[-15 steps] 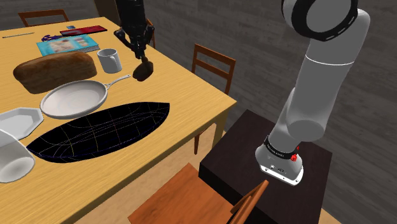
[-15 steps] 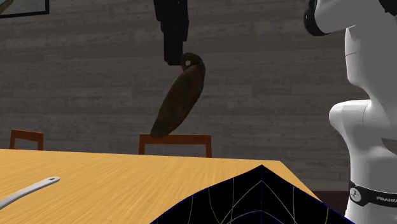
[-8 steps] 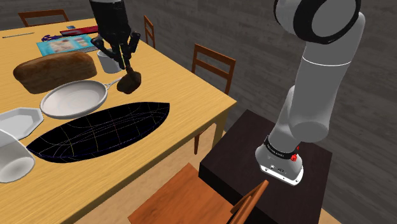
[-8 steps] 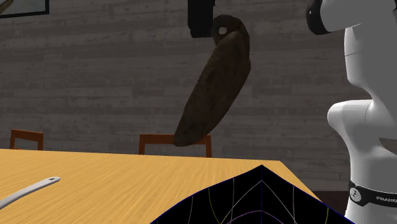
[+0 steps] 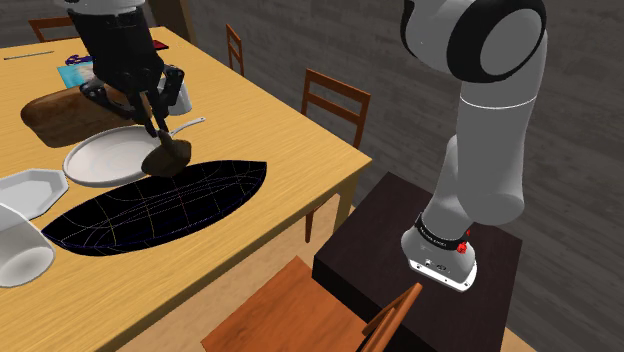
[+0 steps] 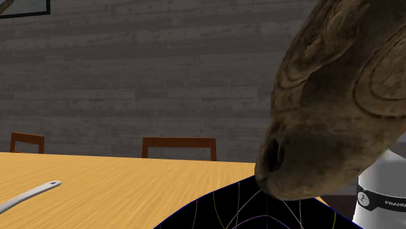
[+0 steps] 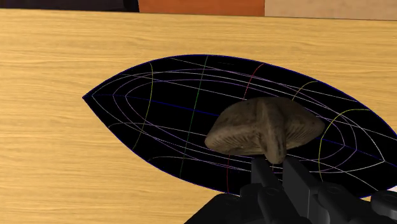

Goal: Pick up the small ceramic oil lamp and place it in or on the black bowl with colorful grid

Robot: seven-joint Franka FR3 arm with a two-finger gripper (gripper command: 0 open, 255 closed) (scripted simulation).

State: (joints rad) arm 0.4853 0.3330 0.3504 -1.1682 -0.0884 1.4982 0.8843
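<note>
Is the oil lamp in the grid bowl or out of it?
Out: the oil lamp hangs clasped by the gripper over the black bowl; whether they touch, cannot tell.

oil lamp point(image 6: 338, 97) rough matt brown with grooved rings, kinda earthy, table point(image 7: 57, 159) smooth light wood grain, bowl point(image 7: 165, 95) flat matt black, pan point(image 5: 105, 162) pale and smooth, wall point(image 6: 130, 84) streaky rough grey

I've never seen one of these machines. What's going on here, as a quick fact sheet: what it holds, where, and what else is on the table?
Holding: gripper shut on the brown oil lamp
Lamp position: over the black bowl with coloured grid lines; whether they touch is unclear
Nearby: pan, bread loaf, white dish
Surface: wooden table
</note>
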